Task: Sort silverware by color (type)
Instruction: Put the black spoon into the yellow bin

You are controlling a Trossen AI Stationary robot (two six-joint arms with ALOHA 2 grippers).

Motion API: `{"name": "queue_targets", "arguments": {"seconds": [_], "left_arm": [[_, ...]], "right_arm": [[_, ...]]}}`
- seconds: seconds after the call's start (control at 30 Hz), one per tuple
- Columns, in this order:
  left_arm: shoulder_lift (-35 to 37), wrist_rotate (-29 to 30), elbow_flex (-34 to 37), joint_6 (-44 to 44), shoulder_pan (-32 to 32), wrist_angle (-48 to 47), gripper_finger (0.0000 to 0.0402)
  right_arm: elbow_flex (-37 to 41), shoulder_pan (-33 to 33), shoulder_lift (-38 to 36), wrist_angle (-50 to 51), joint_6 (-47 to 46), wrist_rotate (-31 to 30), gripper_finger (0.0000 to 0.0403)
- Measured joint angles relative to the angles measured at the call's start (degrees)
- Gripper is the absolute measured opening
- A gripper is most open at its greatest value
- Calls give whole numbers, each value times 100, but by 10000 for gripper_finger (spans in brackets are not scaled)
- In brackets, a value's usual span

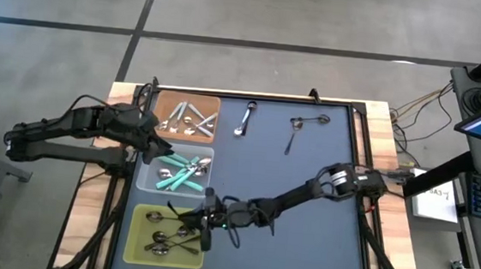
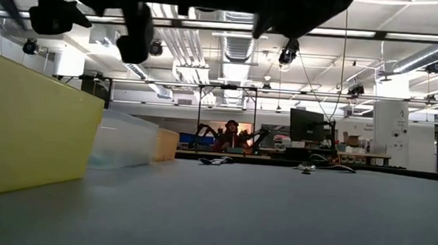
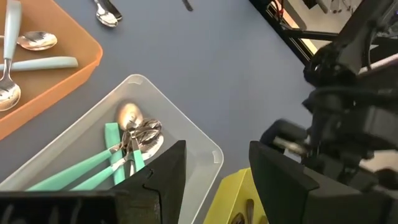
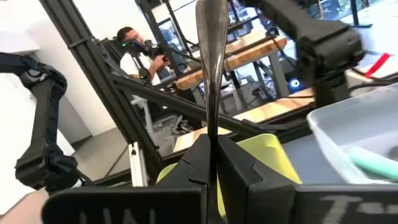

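Three trays stand along the table's left side. The orange tray [image 1: 211, 105] holds shiny silver spoons [image 1: 186, 120], the clear tray [image 1: 145, 179] teal-handled spoons [image 1: 179, 173] [image 3: 118, 158], and the yellow-green tray [image 1: 136, 238] dark spoons [image 1: 166, 236]. My right gripper [image 1: 208, 224] [image 4: 211, 152] reaches left over the yellow-green tray's right edge, shut on a dark spoon [image 4: 209, 56]. My left gripper [image 1: 154, 145] [image 3: 214, 168] hovers open above the clear tray, touching nothing. Several more spoons [image 1: 243, 118] [image 1: 297, 130] lie flat on the mat's far part. My right gripper pinches the dark spoon by its thin handle [image 4: 211, 127] between the two fingers. The spoon lies along the fingers and sticks out past their tips. It is lifted clear, above the yellow-green tray [image 4: 273, 152].
The dark mat [image 1: 301, 242] to the right of the trays is bare apart from the several spoons. A black frame [image 1: 361, 135] borders the mat. Beyond the table a person [image 4: 134, 46] sits in the room.
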State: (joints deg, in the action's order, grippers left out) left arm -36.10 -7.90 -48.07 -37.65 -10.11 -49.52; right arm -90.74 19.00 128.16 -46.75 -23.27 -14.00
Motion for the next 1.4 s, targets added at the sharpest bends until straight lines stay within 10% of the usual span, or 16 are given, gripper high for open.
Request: {"name": "queue_targets", "arguments": {"seconds": [0.53, 0.9, 1.4], "left_arm": [[129, -7, 0, 73, 0, -33, 158], [209, 4, 0, 267, 4, -37, 158], [206, 379, 0, 528, 2, -28, 158]], "right_arm": [[-1248, -15, 613, 1704, -96, 873, 76], [-2989, -572, 112, 7807, -552, 84, 94], [-1545, -2422, -1147, 10212, -281, 36, 86]]}}
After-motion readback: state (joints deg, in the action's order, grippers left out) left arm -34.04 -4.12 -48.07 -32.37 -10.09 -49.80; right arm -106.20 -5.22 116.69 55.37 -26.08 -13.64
